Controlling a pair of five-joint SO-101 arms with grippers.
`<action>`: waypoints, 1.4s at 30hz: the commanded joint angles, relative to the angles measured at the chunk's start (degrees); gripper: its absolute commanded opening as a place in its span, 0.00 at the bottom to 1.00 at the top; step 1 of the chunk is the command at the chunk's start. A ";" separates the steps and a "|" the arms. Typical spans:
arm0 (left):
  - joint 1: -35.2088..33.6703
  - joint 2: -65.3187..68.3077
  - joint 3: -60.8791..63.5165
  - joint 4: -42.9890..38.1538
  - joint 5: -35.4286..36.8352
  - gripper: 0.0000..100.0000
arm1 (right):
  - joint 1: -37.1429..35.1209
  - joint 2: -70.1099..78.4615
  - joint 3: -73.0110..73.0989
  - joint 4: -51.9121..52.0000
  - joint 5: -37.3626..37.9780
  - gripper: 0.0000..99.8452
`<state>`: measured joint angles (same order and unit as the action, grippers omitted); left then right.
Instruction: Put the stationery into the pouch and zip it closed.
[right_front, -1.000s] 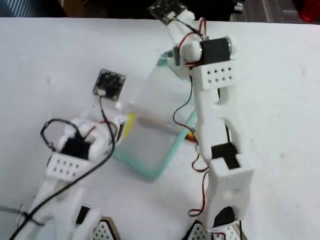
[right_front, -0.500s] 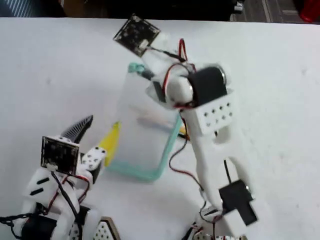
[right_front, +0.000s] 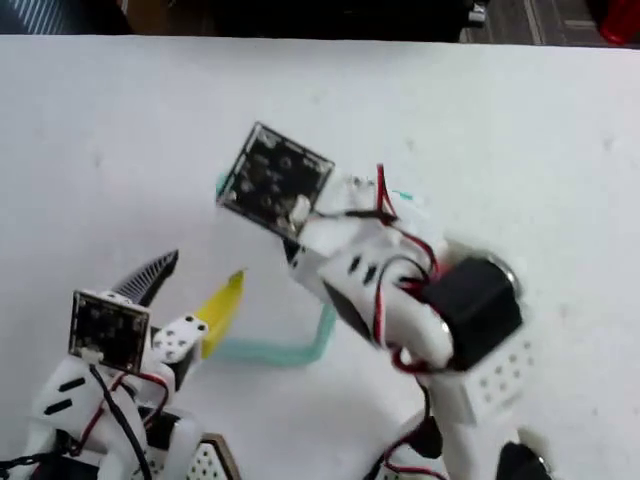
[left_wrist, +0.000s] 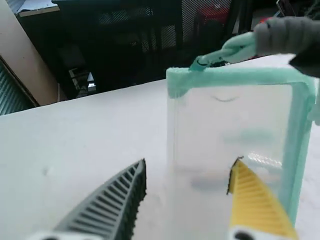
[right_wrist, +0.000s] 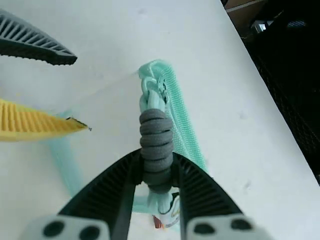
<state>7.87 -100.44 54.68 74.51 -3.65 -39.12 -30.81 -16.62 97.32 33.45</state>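
The right gripper (right_wrist: 156, 162) has dragged the far end of the teal-edged clear pouch (left_wrist: 235, 125) along by the grey zipper pull, clamped on it. The left gripper (left_wrist: 189, 167) has backed off the pouch's corner, jaws apart. Zipping does not look under way yet; the next move is probably to pull through to the track's end.

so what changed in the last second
The right hand, shut on the zipper pull, moved left and toward the robot, taking the pouch's far end with it. The left hand left the pouch's edge, pulled back and now stands open. The pouch's near corner stayed on the table.
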 joint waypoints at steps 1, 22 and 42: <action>-0.48 -0.22 -3.52 0.26 -0.79 0.28 | -1.80 -6.64 2.81 1.19 1.05 0.02; 12.00 0.04 -4.84 4.57 -18.64 0.32 | -2.15 -22.11 16.00 1.10 15.82 0.02; 31.87 -0.22 -3.25 8.62 -16.62 0.32 | 5.23 -21.67 16.44 -4.97 14.07 0.02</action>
<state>40.66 -100.53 52.92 85.76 -21.85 -34.46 -51.91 0.18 93.71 49.36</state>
